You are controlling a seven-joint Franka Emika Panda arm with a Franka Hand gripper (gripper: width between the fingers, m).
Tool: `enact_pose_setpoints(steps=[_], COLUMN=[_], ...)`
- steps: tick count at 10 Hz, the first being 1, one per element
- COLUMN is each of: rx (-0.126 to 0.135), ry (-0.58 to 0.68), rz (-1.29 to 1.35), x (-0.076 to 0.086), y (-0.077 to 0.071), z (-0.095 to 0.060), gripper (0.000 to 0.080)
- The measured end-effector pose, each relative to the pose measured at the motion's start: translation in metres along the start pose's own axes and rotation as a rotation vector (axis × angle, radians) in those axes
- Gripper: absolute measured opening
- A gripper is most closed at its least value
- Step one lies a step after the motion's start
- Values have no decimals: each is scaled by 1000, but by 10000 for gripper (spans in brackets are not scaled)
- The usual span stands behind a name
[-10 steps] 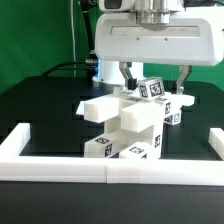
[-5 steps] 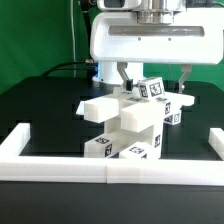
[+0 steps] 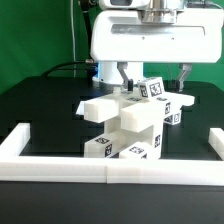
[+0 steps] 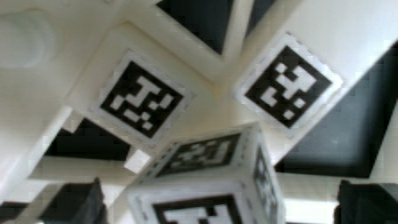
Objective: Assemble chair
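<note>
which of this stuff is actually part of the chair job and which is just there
Part of the job:
- chair, a stack of white tagged blocks
- gripper, open above the stack

Just there:
- low white border wall
- black table
- green backdrop

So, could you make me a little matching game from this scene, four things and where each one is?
Things:
1 big white robot claw
2 stack of chunky white tagged plastic blocks
3 low white border wall
4 green backdrop

Places:
A along the front edge of the black table
B behind everything
C open, over the stack
D middle of the table

Pairs: 1-C; 2-D; 3-A; 4-B
</note>
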State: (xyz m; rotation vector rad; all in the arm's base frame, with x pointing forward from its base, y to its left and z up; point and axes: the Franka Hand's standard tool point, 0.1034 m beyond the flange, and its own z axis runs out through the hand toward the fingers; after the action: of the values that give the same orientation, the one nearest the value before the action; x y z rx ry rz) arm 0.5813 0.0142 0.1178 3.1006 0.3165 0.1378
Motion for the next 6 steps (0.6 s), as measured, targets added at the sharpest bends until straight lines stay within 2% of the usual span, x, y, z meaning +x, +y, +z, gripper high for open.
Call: enact_pose_setpoints(steps=[1,3,4,6], rx=[0,0,0,0], ry=[0,-1,-1,-2], rz=[-14,-1,-1,-1], x=[0,0,0,-1], y=[0,0,0,0], z=[0,1,1,1], gripper=[648,359,268,268])
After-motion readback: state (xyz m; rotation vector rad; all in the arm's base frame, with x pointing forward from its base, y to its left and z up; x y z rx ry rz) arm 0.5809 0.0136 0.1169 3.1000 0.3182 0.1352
